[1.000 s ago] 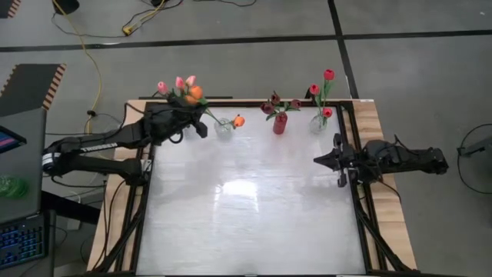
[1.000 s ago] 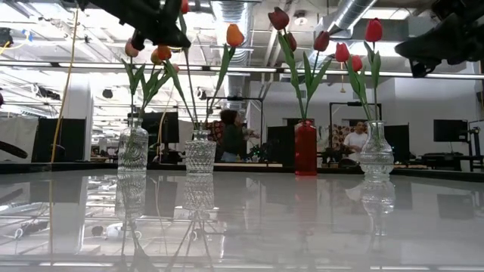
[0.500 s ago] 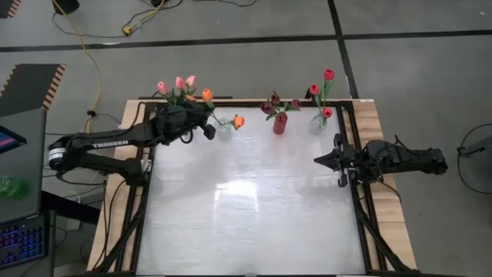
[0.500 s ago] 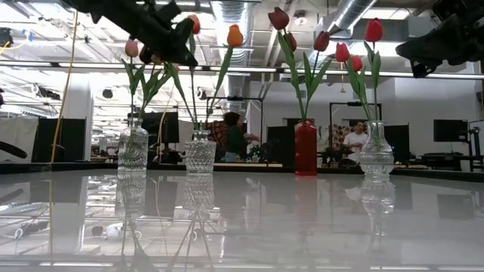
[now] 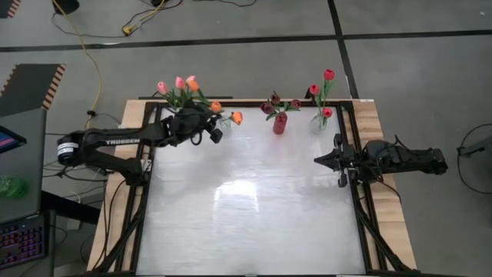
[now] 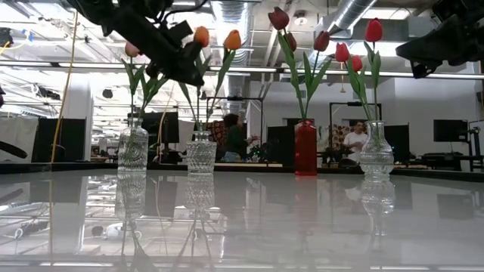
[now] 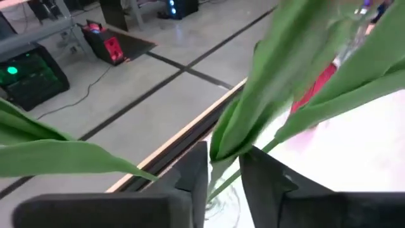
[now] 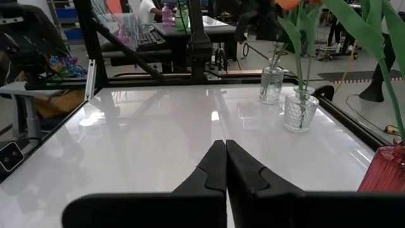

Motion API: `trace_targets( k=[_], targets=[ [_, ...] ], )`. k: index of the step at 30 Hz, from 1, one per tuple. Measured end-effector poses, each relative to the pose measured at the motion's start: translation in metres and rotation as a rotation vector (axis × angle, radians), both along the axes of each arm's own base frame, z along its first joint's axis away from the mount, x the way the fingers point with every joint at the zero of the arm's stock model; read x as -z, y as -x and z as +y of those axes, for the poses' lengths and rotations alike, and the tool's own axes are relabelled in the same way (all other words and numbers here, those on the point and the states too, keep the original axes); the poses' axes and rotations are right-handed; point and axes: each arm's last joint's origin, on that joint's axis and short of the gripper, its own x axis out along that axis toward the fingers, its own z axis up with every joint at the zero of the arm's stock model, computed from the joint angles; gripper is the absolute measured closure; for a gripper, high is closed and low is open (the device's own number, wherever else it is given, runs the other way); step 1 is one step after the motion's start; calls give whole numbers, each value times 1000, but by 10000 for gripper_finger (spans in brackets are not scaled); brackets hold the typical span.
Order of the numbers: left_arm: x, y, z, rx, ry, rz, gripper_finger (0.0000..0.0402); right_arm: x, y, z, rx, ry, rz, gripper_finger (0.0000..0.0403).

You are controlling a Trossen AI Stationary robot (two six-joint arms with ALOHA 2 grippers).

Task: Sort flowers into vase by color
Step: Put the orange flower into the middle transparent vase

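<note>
- Four vases [image 5: 280,123] stand in a row along the bench's [image 5: 246,215] far edge, flowers [image 5: 323,92] in each.
- Left claw [image 5: 216,131] hangs over the second-left vase.
</note>
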Motion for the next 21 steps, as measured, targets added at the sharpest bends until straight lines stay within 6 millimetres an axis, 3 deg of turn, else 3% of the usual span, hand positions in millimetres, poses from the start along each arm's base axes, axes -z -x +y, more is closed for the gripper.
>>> trace_targets(
  k=[8,21],
  targets=[
    [-19,13,-6,15,24,-115,281,0,0,0,1,-8,-3,374],
    [-43,43,-18,66,27,-167,275,-1,0,0,2,-9,-13,374]
  ],
)
